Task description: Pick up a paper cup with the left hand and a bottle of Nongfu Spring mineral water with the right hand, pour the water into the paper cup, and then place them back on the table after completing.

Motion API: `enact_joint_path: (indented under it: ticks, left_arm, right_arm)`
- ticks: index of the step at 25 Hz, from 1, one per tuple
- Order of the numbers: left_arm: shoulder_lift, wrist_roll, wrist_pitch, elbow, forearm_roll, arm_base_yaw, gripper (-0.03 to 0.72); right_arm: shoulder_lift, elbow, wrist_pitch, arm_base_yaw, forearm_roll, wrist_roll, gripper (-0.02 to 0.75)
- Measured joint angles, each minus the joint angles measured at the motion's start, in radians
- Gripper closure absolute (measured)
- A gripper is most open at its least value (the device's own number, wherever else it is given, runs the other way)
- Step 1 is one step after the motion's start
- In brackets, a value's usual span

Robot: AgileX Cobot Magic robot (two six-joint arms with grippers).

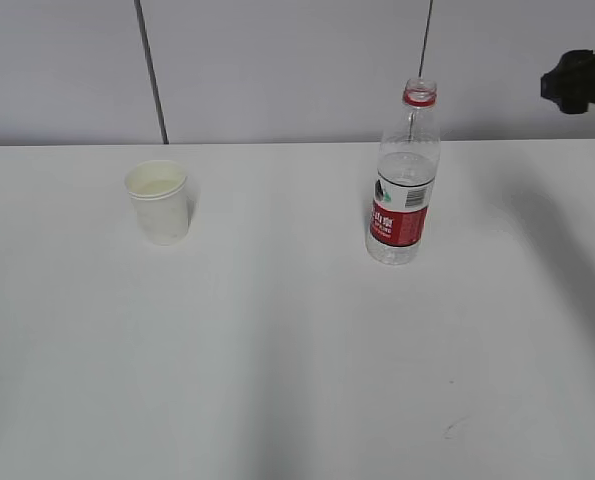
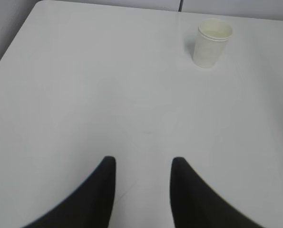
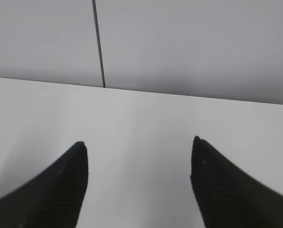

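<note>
- On the white counter [image 1: 277, 380], a paper cup [image 1: 159, 201] stands upright at the left, with pale liquid showing inside its rim.
- Well apart to its right stands a water bottle [image 1: 404, 180], upright, uncapped, with a red ring at the neck and a red and white label; clear water [image 1: 407, 160] shows through the plastic above the label.
- Left pincer [image 2: 143, 164]: its two black fingers stand apart with bare counter between them, gripping nothing; the cup [image 2: 211, 42] sits far ahead, up and to the right in the left wrist view.
- Right pincer [image 3: 139, 147]: its fingers are spread wide, empty, facing the counter's far edge and a grey wall [image 3: 179, 42].
- Only a black part of the right arm [image 1: 582, 80] shows at the upper right edge of the exterior view, above the counter and clear of the bottle.
</note>
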Motion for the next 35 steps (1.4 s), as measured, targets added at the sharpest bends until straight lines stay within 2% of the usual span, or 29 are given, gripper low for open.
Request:
enact_joint_path:
  ticks: [3, 7, 9, 11, 15, 18, 22, 28, 35]
  left_arm:
    - [0.000, 0.000, 0.000, 0.000, 0.000, 0.000, 0.440]
    - [0.000, 0.000, 0.000, 0.000, 0.000, 0.000, 0.440]
    - [0.000, 0.000, 0.000, 0.000, 0.000, 0.000, 0.440]
    - [0.000, 0.000, 0.000, 0.000, 0.000, 0.000, 0.440]
    - [0.000, 0.000, 0.000, 0.000, 0.000, 0.000, 0.440]
    - [0.000, 0.001, 0.000, 0.000, 0.000, 0.000, 0.440]
    - [0.000, 0.001, 0.000, 0.000, 0.000, 0.000, 0.440]
    - [0.000, 0.001, 0.000, 0.000, 0.000, 0.000, 0.440]
    - [0.000, 0.001, 0.000, 0.000, 0.000, 0.000, 0.440]
  right_arm:
    - [-0.072, 0.074, 0.064, 0.000, 0.061, -0.073, 0.238]
    - [-0.180, 0.165, 0.126, 0.000, 0.247, -0.247, 0.238]
    - [-0.235, 0.202, 0.154, 0.010, 0.373, -0.381, 0.238]
    - [-0.295, 0.231, 0.208, 0.034, 0.547, -0.541, 0.238]
    - [-0.390, 0.244, 0.416, 0.118, 0.896, -0.918, 0.238]
    - [-0.453, 0.244, 0.546, 0.182, 1.075, -1.080, 0.238]
    - [-0.552, 0.244, 0.654, 0.229, 1.243, -1.195, 0.237]
    - [-0.716, 0.244, 0.805, 0.236, 1.488, -1.424, 0.238]
    - [-0.897, 0.244, 1.024, 0.236, 1.591, -1.545, 0.237]
